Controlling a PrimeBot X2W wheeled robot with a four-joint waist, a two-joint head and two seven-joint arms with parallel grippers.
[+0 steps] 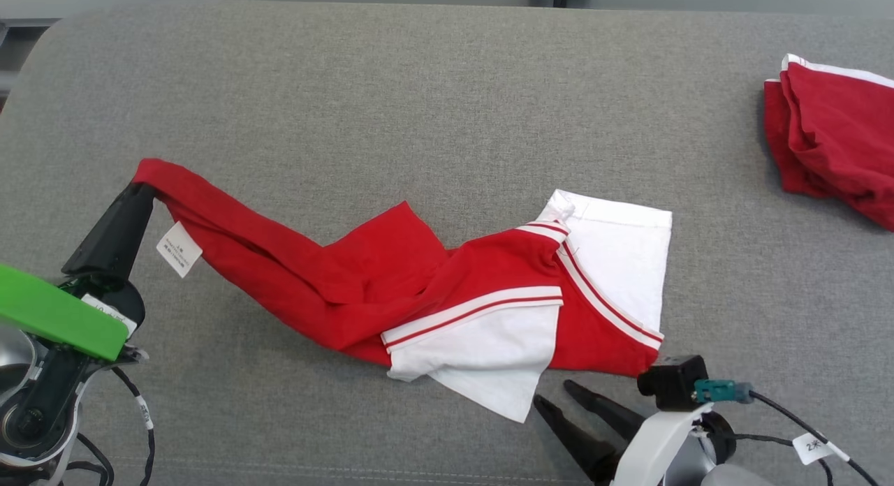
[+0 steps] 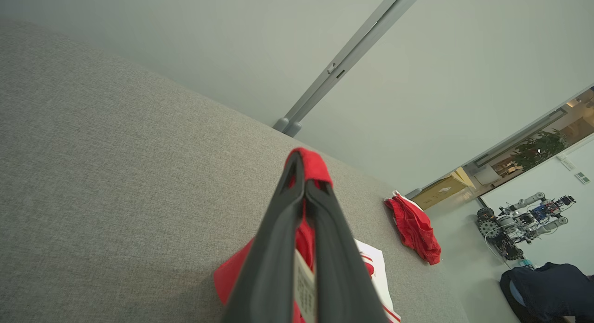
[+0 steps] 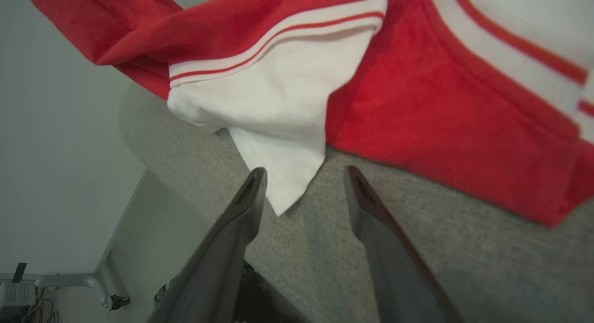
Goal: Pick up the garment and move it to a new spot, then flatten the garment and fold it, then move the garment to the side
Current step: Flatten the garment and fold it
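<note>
Head view, garment (image 1: 391, 290): red and white with striped bands, lying crumpled across the middle of the grey cushion (image 1: 419, 88). One red end is drawn out toward the middle left.
Left gripper (image 1: 142, 188): closed, pinching that red end at the middle left. In the left wrist view (image 2: 304, 181) red cloth bunches over its tips.
Tag (image 1: 178, 248): white, hanging from the garment just beside the left fingers. Its small dark print is too fine to read.
Right gripper (image 1: 553, 392): at lower centre-right, jaws apart, holding nothing.
Right wrist view: the garment's white corner (image 3: 287, 193) points down between the spread fingers (image 3: 250, 193).
Cable label (image 1: 814, 447): white, lower right, reads "2" and then one character that looks like 米.
Second garment (image 1: 831, 137): red with a white edge, bunched at the upper right, well apart from the first.
</note>
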